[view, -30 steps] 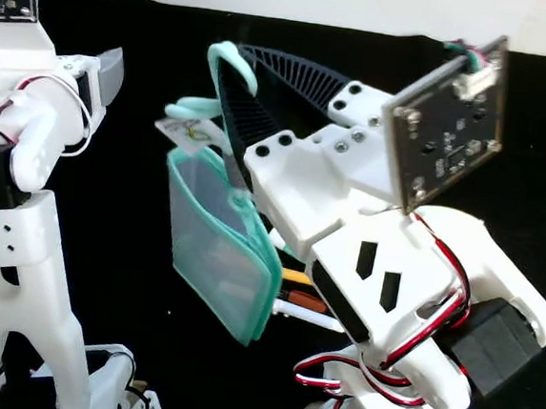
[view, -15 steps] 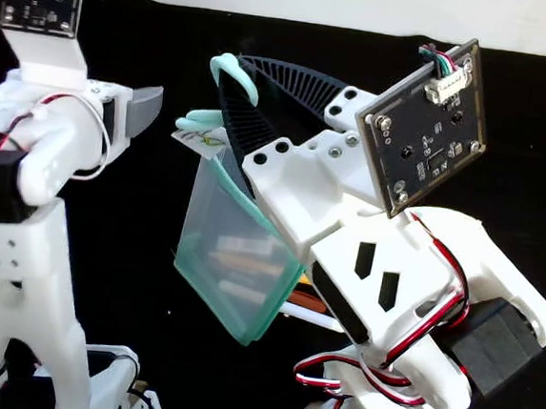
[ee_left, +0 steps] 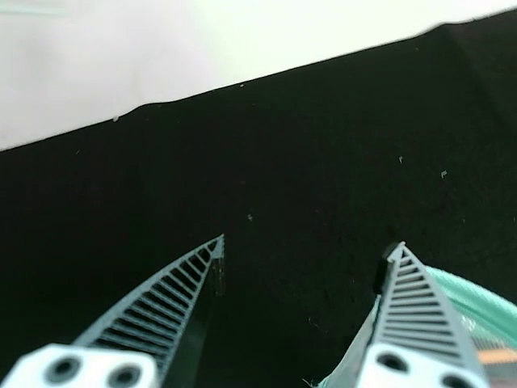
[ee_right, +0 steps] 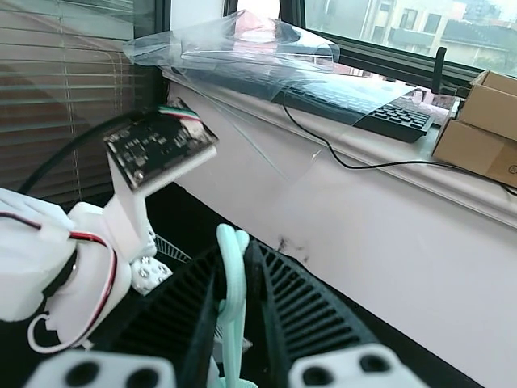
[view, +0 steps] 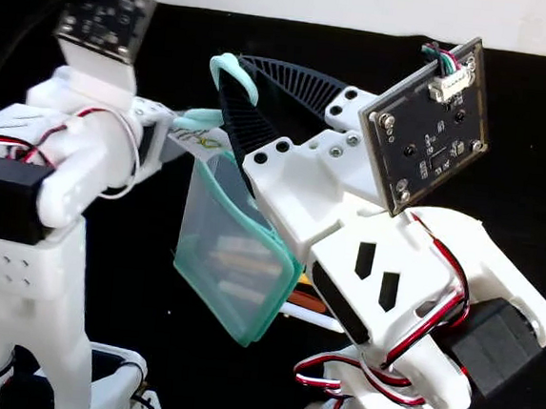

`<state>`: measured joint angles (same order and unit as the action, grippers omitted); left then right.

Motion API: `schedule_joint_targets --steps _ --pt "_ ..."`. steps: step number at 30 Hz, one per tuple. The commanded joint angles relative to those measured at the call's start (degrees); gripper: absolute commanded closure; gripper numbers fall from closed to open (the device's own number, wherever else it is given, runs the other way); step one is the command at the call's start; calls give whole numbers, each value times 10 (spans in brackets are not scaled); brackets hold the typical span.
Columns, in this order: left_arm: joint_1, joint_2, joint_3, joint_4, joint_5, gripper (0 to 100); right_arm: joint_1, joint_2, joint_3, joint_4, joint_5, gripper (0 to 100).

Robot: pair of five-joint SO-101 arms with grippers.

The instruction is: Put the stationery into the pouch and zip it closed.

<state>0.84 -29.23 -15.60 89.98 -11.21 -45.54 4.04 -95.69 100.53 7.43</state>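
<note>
Pouch [view: 235, 259] hangs clear of the tabletop [view: 133, 278], tilted, with see-through film sides and mint trim. Stationery [view: 239, 264] shows through the film, lying low inside the pouch. An orange and a white piece poke out behind the pouch's lower corner; can't tell if they're in or out.

Right tool [ee_right: 236, 257] is clenched on the mint loop [ee_right: 233, 236] at the pouch's top. That's the only support.

Left tool [ee_left: 307, 242] is spread wide and grasping nothing, just beside the pouch's top corner by the white tag [view: 197, 140].

Handling, my read:
- The pouch is light, soft and floppy, and the film is likely slick.
- Hung from the loop it will swing and twist under any push.
- Don't pinch the film. Take the trim or the tag end near the zip.
- Zipping needs a counter-pull against the loop hold.
</note>
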Motion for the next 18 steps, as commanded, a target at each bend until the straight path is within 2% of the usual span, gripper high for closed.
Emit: schedule_joint_targets --steps 1,10,18 --pt "14 3 -20 4 -9 688 0 -18 -18 4 -9 991" --pt "15 3 -18 15 -9 688 0 -18 -18 4 -9 991" --pt "56 4 -10 16 -10 688 2 -18 -18 4 -9 991"
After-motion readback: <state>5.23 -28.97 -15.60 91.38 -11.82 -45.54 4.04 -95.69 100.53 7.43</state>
